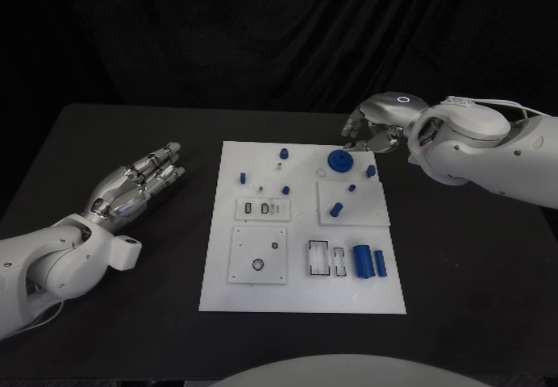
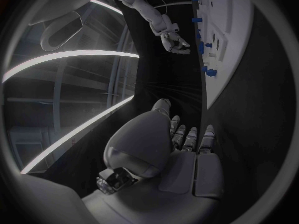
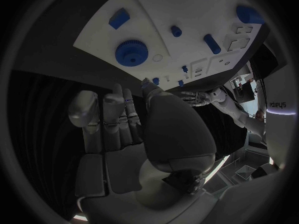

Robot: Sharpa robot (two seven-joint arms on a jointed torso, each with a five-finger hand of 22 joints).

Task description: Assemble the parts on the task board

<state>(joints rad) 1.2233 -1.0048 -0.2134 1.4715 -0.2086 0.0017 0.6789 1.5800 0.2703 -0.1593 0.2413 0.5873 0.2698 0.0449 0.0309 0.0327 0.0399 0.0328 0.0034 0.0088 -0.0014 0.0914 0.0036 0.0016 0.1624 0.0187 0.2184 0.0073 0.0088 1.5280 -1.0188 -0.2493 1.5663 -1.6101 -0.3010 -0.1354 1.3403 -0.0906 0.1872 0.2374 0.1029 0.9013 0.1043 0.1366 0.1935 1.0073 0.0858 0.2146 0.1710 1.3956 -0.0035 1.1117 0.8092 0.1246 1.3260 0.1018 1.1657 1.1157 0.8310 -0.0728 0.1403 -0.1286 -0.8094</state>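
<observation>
Right hand [image 1: 374, 133] hovers empty, fingers loosely apart, just beyond the task board's [image 1: 221, 290] far edge | blue gear [image 1: 339, 160] lies nearby on board | likely light, rigid plastic (pinch its toothed rim) | left hand [image 1: 139, 181] released, resting aside.

Matt black on the table [image 1: 105, 137] — cloth-like, with soft black drapery behind it. Smooth white plastic, faintly satin, for the task board [image 1: 302, 290]. Blue parts, such as the toothed gear [image 1: 341, 160], plainly plastic — perhaps slightly glossy. Polished silver metal on left hand [image 1: 139, 179] and right hand [image 1: 374, 129]; glossy white shells on the arms.
</observation>
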